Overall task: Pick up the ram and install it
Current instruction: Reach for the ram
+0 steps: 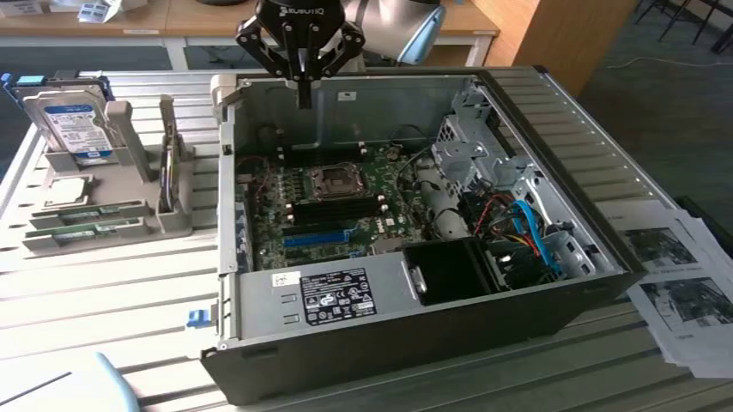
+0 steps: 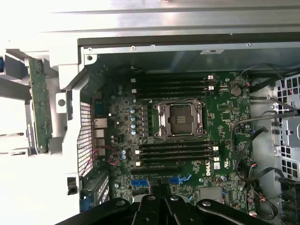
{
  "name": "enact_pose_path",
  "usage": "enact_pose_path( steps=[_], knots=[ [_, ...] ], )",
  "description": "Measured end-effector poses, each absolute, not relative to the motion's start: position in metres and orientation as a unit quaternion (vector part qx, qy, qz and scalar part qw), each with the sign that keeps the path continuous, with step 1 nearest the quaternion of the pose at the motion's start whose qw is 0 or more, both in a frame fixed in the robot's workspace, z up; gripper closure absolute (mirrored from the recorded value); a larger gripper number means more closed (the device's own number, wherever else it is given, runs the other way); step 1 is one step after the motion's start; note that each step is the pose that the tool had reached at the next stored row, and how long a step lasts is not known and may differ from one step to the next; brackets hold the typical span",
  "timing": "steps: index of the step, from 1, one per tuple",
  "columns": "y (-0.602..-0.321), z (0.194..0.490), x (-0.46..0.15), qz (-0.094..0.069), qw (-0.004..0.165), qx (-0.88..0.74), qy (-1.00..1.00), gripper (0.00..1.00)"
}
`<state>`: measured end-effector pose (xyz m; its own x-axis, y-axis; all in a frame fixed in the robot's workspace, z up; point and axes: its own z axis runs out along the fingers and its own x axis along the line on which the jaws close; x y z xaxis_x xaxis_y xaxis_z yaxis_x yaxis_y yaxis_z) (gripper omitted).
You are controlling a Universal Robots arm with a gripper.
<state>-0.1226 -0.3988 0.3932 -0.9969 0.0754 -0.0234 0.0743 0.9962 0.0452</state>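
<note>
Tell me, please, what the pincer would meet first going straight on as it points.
Probably the motherboard in the open case, below the pincer; nothing shows between, though depth is unclear.

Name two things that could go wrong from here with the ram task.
The hand is shut and empty above the case; the ram stands on edge in a rack outside it, so a skewed grasp might tip it.
The case wall stands between rack and memory slots; a low carry might clip it.
</note>
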Motion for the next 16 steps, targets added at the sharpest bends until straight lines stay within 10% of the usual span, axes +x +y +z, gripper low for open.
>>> enact_pose_path(
  steps=[16],
  knots=[
    [-0.399, 0.393, -0.160, 0.022, 0.012, 0.037, 0.999, 0.91]
  ],
)
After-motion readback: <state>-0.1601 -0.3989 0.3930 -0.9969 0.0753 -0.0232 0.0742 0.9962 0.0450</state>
